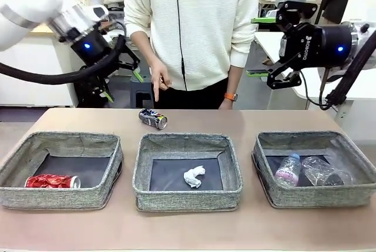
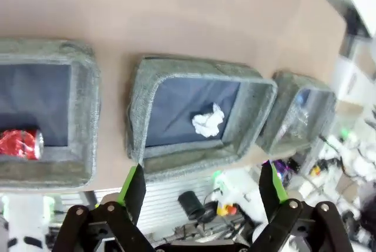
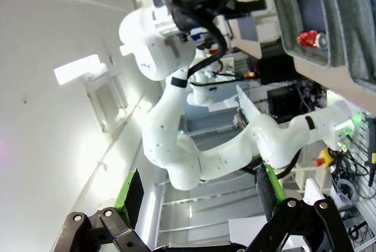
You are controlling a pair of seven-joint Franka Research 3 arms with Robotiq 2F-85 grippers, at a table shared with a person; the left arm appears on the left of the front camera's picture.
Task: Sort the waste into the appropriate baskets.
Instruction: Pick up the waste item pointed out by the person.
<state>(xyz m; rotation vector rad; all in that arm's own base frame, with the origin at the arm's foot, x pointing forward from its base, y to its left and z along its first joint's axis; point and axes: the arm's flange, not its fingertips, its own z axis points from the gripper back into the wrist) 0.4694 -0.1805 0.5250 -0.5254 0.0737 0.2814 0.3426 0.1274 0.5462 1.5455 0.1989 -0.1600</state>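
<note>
Tabletop holds the dark blue soda can, below both spread, empty grippers.

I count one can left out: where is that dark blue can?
Front view: the dark blue can lies on the table beyond the middle basket, under the person's pointing hand.

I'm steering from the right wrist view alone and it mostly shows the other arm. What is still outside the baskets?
Observer: A dark blue can lies on the table, beyond the middle basket.
Operator: Is anyone near it?
Observer: Yes, a person's hand points down at it.
Operator: What does the right basket hold?
Observer: The right basket holds a pink-labelled bottle and a clear bottle.
</note>
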